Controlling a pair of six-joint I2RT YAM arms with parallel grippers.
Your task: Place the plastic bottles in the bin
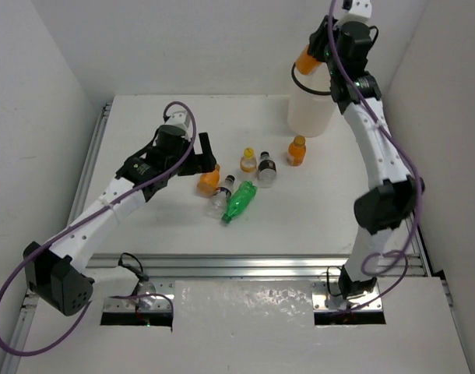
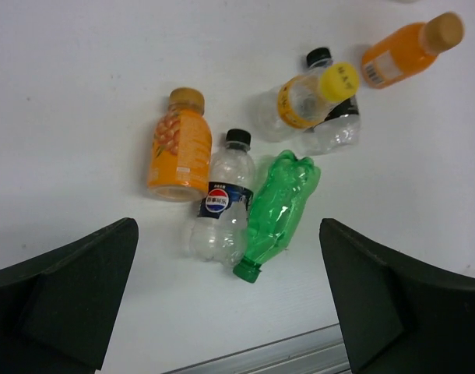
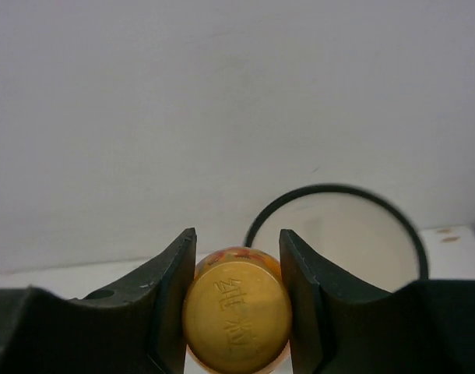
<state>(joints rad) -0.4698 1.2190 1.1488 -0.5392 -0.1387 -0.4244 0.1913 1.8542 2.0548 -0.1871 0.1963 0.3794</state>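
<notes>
The bin (image 1: 311, 109), white with a black ring rim (image 3: 336, 186), stands at the back right. My right gripper (image 1: 315, 48) hangs over its left rim, shut on an orange bottle (image 1: 305, 61) whose yellow cap (image 3: 237, 315) sits between the fingers (image 3: 300, 265). My left gripper (image 2: 230, 300) is open above the loose bottles. These are an orange one (image 2: 179, 144) on its side, a clear blue-labelled one (image 2: 222, 206), a crushed green one (image 2: 280, 202), a yellow-capped one (image 2: 307, 97), a clear black-capped one (image 2: 335, 128) and another orange one (image 2: 401, 51).
The loose bottles cluster mid-table (image 1: 245, 183), with one orange bottle (image 1: 297, 150) standing just in front of the bin. A metal rail (image 1: 253, 261) runs along the table's near edge. White walls close in the left, back and right sides.
</notes>
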